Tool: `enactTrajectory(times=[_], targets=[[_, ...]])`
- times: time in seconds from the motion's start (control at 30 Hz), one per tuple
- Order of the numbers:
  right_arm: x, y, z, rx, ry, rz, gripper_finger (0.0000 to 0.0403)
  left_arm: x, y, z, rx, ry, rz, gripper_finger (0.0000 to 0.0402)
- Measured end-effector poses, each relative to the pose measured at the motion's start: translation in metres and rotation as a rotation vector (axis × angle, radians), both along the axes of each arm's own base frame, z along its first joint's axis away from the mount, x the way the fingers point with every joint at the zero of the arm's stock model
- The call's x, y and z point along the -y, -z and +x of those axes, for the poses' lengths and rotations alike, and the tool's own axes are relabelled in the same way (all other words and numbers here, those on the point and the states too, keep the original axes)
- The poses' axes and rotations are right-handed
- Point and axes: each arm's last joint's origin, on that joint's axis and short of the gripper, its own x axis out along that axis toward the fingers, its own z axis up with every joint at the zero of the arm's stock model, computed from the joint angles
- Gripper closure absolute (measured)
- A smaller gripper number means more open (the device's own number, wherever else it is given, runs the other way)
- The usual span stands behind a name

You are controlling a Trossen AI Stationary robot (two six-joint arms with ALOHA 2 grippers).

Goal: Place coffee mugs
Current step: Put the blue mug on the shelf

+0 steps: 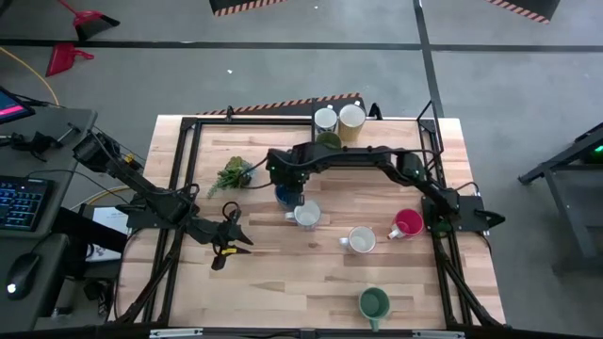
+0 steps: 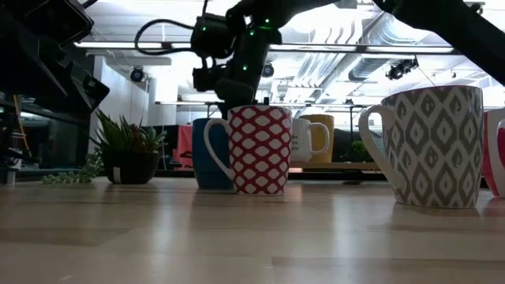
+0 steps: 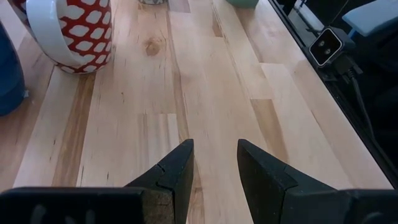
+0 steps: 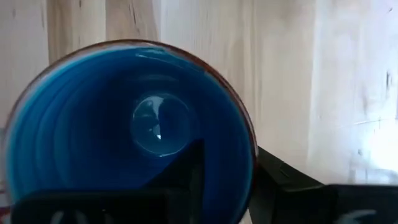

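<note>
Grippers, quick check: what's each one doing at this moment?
Left gripper: open, empty, over bare table.
Right gripper: part open at the blue mug, one finger inside its rim, one outside.

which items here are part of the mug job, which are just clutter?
Job:
blue mug, right gripper astride its rim
red-patterned mug
grey-patterned mug
red mug
green mug
white mug, cream mug, olive mug at the far edge

Clutter:
plant sprig
left gripper, idle, open
</note>
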Motion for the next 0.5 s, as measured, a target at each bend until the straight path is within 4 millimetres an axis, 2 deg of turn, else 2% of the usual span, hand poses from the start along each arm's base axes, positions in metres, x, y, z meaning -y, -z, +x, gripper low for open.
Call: enactTrajectory(times=[0.13,0.37,0.5], targets=[[0.0023,0.0085,0.0018,-0.015,0.002,0.002,0.0322,0.0000,0.0000,0.0000,0.000,0.000,0.000,0.0289],[0.0030,0.0094,0.0019,-0.015,0.005,0.016,0.0324,0.0000,0.0000,0.0000,0.000,0.000,0.000,0.0289],[0.0023,0.0094,0.0020,-0.011,0.016,0.045,0.0360,0.0000,0.0000,0.0000,0.000,0.000,0.000,0.0289]])
